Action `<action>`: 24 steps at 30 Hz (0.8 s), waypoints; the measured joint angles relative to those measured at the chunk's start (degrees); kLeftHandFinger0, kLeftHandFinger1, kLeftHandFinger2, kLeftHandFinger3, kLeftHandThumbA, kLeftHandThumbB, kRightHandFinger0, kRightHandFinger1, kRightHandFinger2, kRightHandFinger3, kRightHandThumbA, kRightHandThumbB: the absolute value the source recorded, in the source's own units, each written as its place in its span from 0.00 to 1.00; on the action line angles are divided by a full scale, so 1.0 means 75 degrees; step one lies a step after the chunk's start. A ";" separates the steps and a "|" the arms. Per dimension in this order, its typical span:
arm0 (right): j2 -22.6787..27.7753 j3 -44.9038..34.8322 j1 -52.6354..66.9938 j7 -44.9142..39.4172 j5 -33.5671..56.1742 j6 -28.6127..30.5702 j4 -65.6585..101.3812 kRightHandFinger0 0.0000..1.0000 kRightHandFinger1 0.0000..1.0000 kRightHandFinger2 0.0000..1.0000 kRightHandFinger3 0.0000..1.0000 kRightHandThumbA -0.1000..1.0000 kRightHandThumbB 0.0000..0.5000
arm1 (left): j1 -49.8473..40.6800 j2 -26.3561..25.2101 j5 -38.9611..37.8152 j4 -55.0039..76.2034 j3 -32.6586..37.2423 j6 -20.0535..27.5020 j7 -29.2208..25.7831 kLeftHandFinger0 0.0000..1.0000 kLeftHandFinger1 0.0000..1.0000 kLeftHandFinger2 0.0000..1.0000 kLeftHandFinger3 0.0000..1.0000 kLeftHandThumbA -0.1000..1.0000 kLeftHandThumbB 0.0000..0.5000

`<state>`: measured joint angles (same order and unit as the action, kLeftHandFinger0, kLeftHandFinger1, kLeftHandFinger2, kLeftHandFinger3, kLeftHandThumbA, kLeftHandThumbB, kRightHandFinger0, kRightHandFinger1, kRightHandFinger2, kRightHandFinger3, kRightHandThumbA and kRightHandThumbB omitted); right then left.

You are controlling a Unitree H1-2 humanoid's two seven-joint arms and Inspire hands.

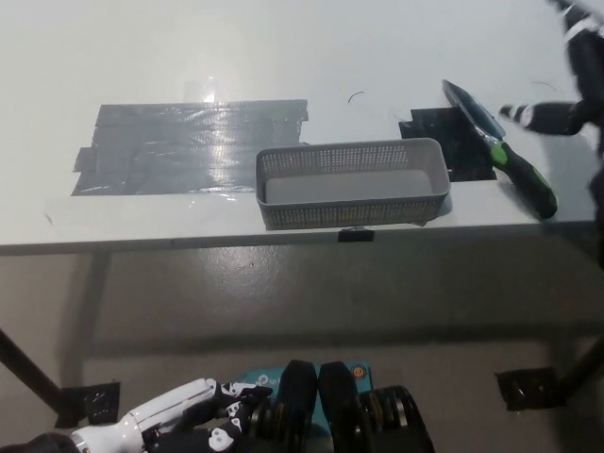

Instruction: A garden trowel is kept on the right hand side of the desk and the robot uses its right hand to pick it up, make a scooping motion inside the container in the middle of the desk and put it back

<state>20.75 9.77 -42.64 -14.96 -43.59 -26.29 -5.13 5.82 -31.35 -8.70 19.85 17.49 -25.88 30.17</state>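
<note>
Two hands show, and the nearer one is the white left hand (179,415), resting low beside the robot's body, well short of the desk's front edge; whether it is spread or closed cannot be told from this angle. Far beyond it and off to its right, the black right arm rises along the desk's right side, and the right hand (578,90) hovers above the white desk (283,47), somewhat blurred. It holds nothing and its fingers (533,115) are apart, one of them reaching out sideways toward the garden trowel (498,146) and ending just beside the tool, apart from it as far as can be seen. That trowel lies flat on the desk just below and inward of this hand, its dark pointed blade aimed away from the robot over a black tape patch (439,142), its green and black handle slanting back to the desk's front edge. Further inward from the hand, past the trowel, stands the grey perforated container (349,209), and beyond that a wide grey tape patch (189,146).
</note>
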 measured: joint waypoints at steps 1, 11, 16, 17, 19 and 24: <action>-0.0078 0.0052 -0.0001 -0.0103 -0.0088 -0.0005 -0.0197 1.00 1.00 1.00 1.00 0.87 0.97 | -0.0004 -0.0002 0.0000 0.0009 0.0000 -0.0006 0.0014 1.00 1.00 1.00 1.00 1.00 0.91; -0.0285 0.0367 -0.0199 -0.0449 -0.0264 -0.0018 -0.2072 1.00 1.00 1.00 1.00 0.80 0.89 | -0.0003 -0.0021 0.0004 0.0016 0.0002 -0.0033 0.0046 1.00 1.00 1.00 1.00 1.00 0.96; -0.0091 0.0660 -0.0444 -0.0452 -0.0226 0.0023 -0.3361 1.00 1.00 1.00 1.00 0.68 0.80 | -0.0034 -0.0063 0.0005 0.0056 0.0005 -0.0037 0.0046 1.00 1.00 1.00 1.00 1.00 0.96; -0.0051 0.0686 -0.0485 -0.0449 -0.0211 0.0051 -0.3627 1.00 1.00 1.00 1.00 0.68 0.77 | -0.0051 -0.0073 0.0005 0.0076 0.0005 -0.0037 0.0046 1.00 1.00 1.00 1.00 1.00 0.96; 0.0071 0.0717 -0.0513 -0.0443 -0.0189 0.0083 -0.4078 1.00 1.00 1.00 1.00 0.66 0.75 | -0.0093 -0.0094 0.0008 0.0116 0.0004 -0.0038 0.0046 1.00 1.00 1.00 1.00 1.00 0.96; 0.0254 0.0729 -0.0697 -0.0412 -0.0060 0.0190 -0.4529 1.00 1.00 1.00 1.00 0.64 0.74 | -0.0142 -0.0123 0.0011 0.0246 0.0008 -0.0040 0.0046 1.00 1.00 1.00 1.00 1.00 1.00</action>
<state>22.66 15.24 -47.86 -18.05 -44.04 -24.87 -39.10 4.75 -32.27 -8.62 21.70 17.55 -26.19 30.51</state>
